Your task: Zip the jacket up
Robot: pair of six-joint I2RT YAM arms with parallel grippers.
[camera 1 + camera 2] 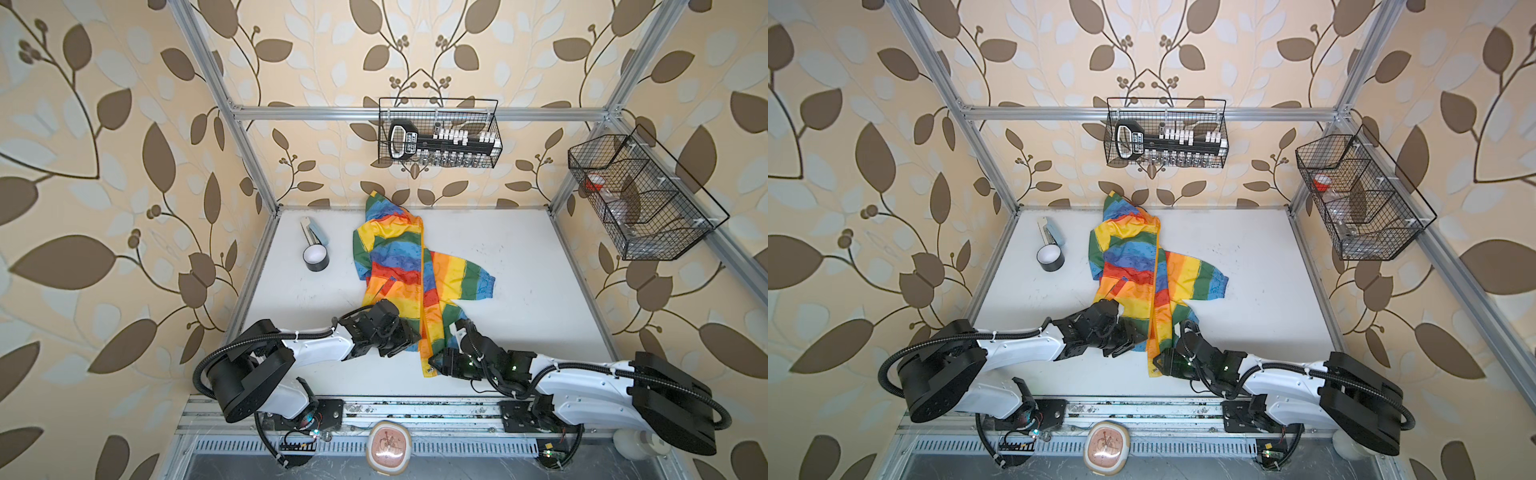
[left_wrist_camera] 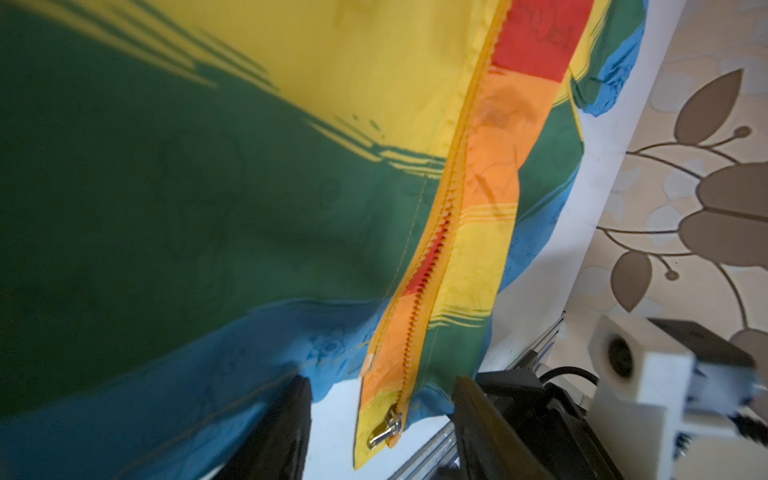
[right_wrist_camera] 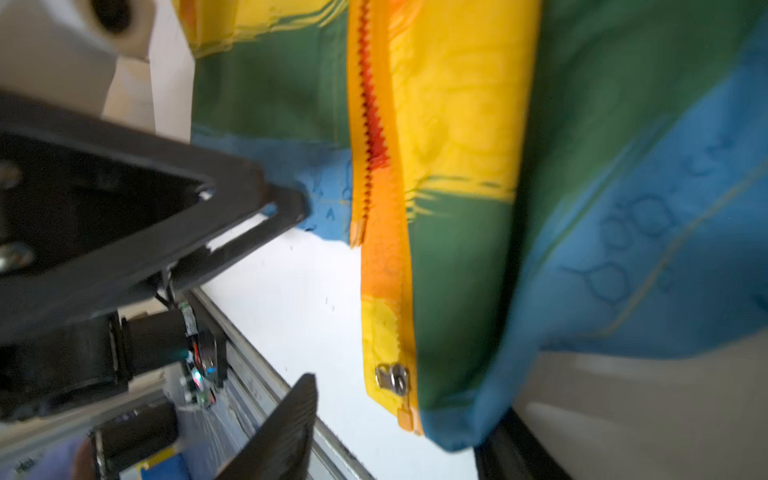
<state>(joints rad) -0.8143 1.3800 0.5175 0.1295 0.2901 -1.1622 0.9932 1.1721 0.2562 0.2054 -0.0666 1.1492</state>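
The jacket (image 1: 390,266) lies on the tabletop (image 1: 519,257), zipper slider (image 3: 392,380) at the hem: we are only beginning. Our left end effector (image 2: 382,380) and right end effector (image 3: 401,397) straddle that end half-open, gripping nothing; next we must pinch hem and slider.

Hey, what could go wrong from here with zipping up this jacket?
The slider sits on one tape only. The other tape's loose end lies short of it, seemingly not inserted, so pulling now may zip nothing. The right tool straddles the thin hem of the jacket and may pinch cloth instead.
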